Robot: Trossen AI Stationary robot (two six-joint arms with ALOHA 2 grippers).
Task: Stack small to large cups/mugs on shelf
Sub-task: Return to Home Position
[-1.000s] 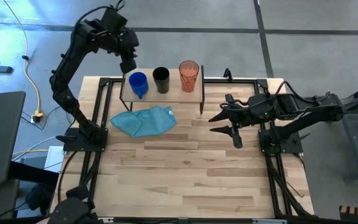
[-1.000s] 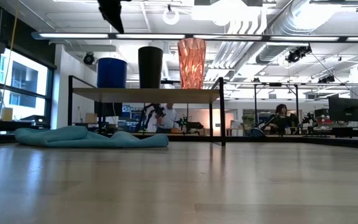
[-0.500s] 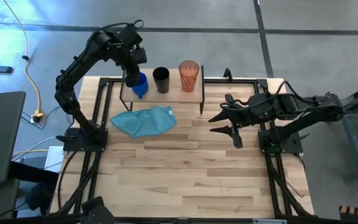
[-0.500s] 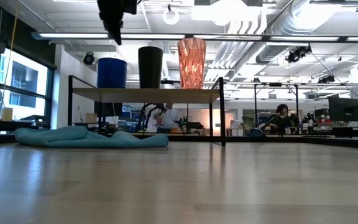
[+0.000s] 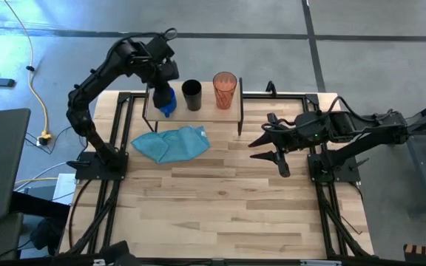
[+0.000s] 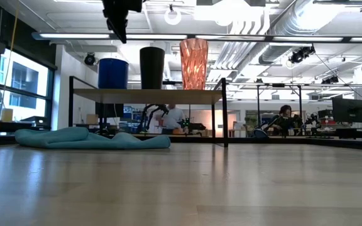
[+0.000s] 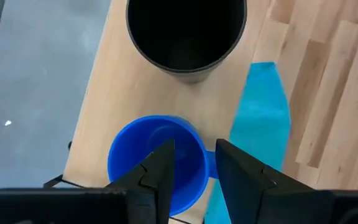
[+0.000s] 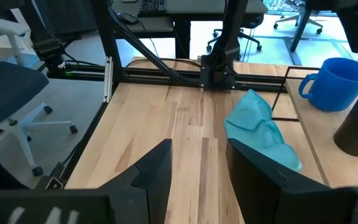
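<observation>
The small blue mug (image 5: 168, 104), the black cup (image 5: 191, 94) and the red-orange tumbler (image 5: 225, 89) stand upright in a row on the shelf's light wood top (image 5: 209, 112); the low view shows them as mug (image 6: 113, 73), cup (image 6: 152, 67) and tumbler (image 6: 194, 63). My left gripper (image 7: 194, 144) is open and points down over the blue mug (image 7: 157, 163). It hangs well above the mug in the low view (image 6: 119, 25), touching nothing. My right gripper (image 5: 254, 149) is open and empty over the table, right of the shelf.
A teal cloth (image 5: 172, 142) lies crumpled on the table in front of the shelf, partly under it (image 6: 87, 138). The shelf stands on thin black legs (image 6: 224, 113) at the table's far edge. Bare tabletop (image 5: 220, 207) stretches toward the near edge.
My left gripper has moved from beyond the shelf's far left corner toward the table's near edge and come a little lower. It now hangs over the blue mug. The cups and my right arm have stayed where they were.
</observation>
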